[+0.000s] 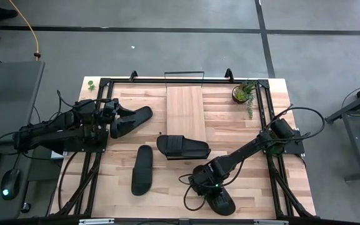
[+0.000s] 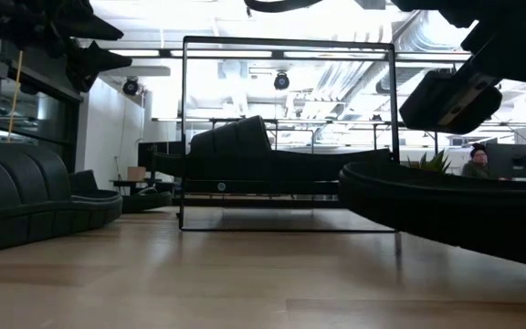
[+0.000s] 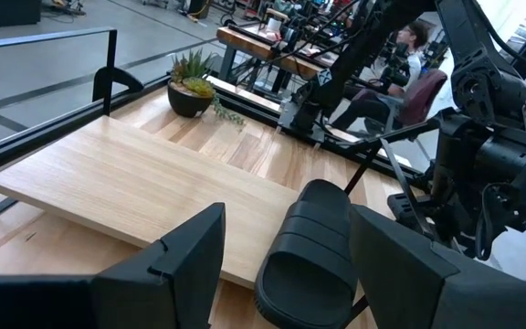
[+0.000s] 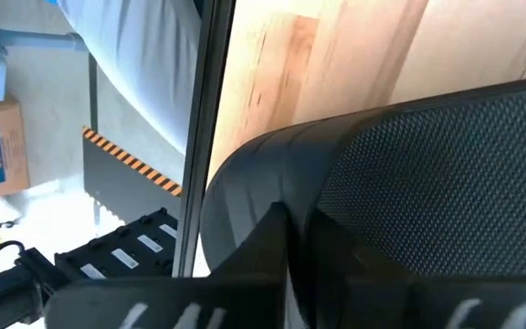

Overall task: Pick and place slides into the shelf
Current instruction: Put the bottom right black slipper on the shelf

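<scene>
Four black slides show in the high view. One [image 1: 133, 120] lies on the table under my left gripper [image 1: 114, 112], which is open, empty and raised above it; the low view also shows this gripper [image 2: 94, 55]. One slide [image 1: 183, 147] lies at the near end of the shelf plank [image 1: 186, 109] and shows in the left wrist view [image 3: 309, 247]. One slide [image 1: 142, 170] lies near the front. My right gripper [image 1: 206, 184] is shut on the last slide [image 1: 220, 201] near the table's front edge. My right gripper holds the slide by the rim at one rounded end of the sole [image 4: 245, 192], beside the textured footbed [image 4: 446, 174]; which end it is I cannot tell. A finger [image 4: 277, 242] reaches over the rim. The slide [image 2: 446, 210] is lifted clear of the table and tilted.
A potted plant [image 1: 242, 92] stands at the table's far right, beside the shelf. Black frame rails [image 1: 264, 112] run along both table sides. Cables trail by each arm. A person [image 3: 409, 41] sits beyond the table. A desk with a mouse [image 1: 8, 187] stands to the left.
</scene>
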{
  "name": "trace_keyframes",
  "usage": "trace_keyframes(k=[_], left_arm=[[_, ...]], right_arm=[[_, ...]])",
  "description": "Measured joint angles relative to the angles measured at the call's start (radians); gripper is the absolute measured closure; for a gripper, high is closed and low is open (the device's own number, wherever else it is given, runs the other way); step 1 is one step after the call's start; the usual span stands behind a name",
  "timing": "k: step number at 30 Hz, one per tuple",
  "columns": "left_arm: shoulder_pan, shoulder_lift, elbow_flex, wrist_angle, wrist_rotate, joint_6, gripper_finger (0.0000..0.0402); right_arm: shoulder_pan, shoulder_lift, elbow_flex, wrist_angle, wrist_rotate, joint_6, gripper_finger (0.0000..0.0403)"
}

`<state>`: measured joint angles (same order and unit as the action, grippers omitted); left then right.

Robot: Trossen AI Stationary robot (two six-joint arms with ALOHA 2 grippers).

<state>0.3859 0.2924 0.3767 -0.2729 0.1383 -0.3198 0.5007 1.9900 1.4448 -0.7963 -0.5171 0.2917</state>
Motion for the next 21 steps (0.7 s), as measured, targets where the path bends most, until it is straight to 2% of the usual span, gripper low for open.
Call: trace_keyframes(k=[21], left_arm=[[0.0, 0.0, 0.0, 0.0, 0.0, 0.0, 0.0186]], right_arm=[[-0.005, 0.0, 0.004, 0.007, -0.019, 0.074, 0.0402]])
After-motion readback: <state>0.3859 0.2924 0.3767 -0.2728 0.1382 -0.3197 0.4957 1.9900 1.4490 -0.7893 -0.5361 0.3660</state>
